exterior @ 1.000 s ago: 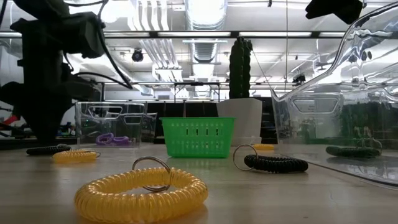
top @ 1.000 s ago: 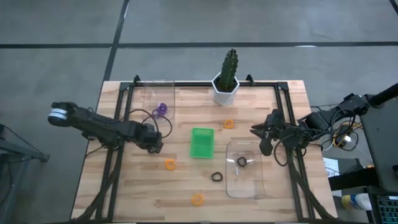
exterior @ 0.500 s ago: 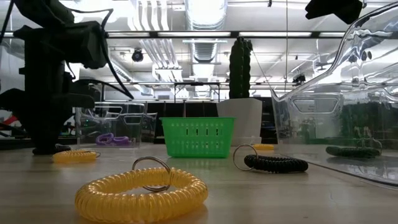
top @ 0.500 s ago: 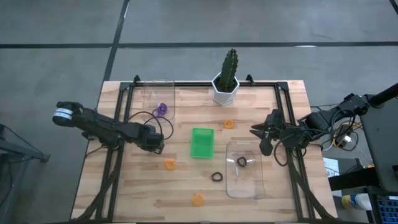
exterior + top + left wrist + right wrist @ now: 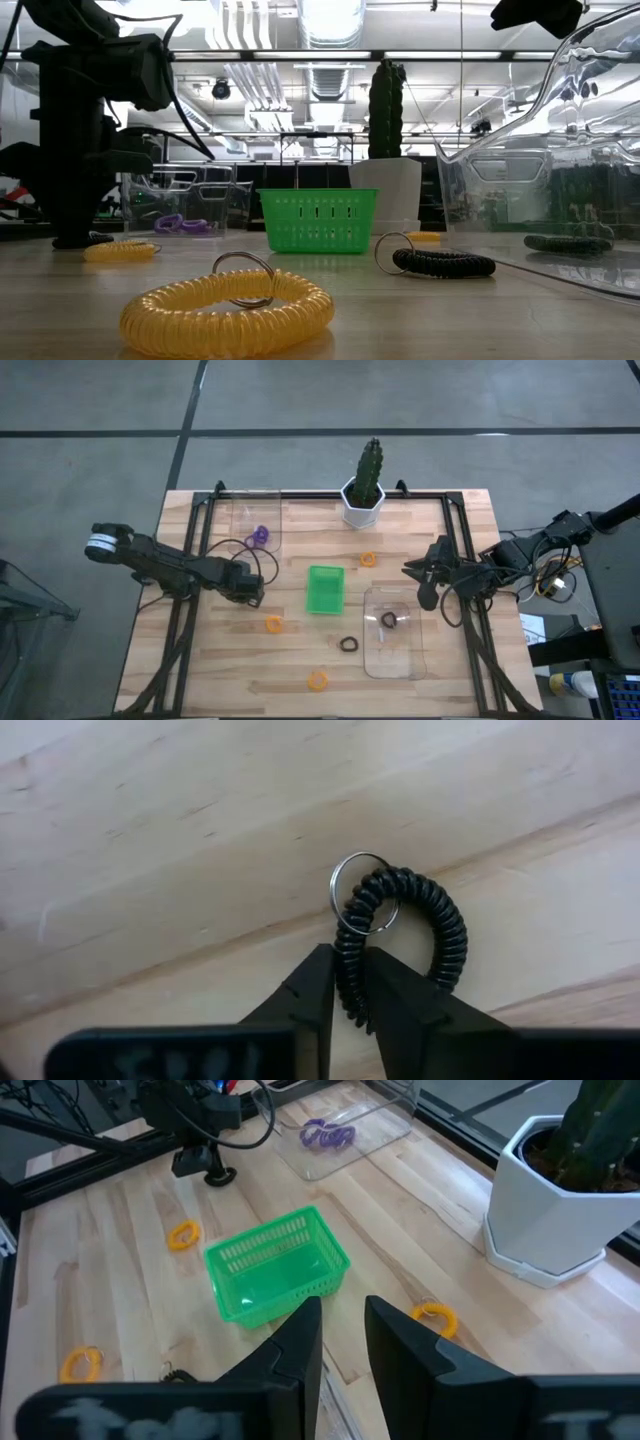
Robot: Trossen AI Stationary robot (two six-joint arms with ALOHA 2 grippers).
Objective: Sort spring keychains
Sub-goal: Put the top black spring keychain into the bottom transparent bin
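My left gripper stands left of the green basket, pointing down, shut on a black spring keychain. My right gripper hovers at the table's right side beside a clear tray, its fingers a narrow gap apart around nothing. Orange keychains lie flat on the wood. One black keychain lies near the tray, another inside it. Purple keychains lie in the far-left clear tray. My left gripper pinches the black keychain's coil between its two fingers, close to where the metal ring hangs on. The fingers come from above, pointing down, across the coil. The rest of the loop lies flat on the wood.
A white pot with a cactus stands at the far edge, middle. A black frame rail runs along both table sides. Cables trail from the left arm over the wood. Bare wood lies near the front left corner.
My left gripper has come down toward the table onto the black keychain; over the last half second it has stayed put. Nothing else has moved.
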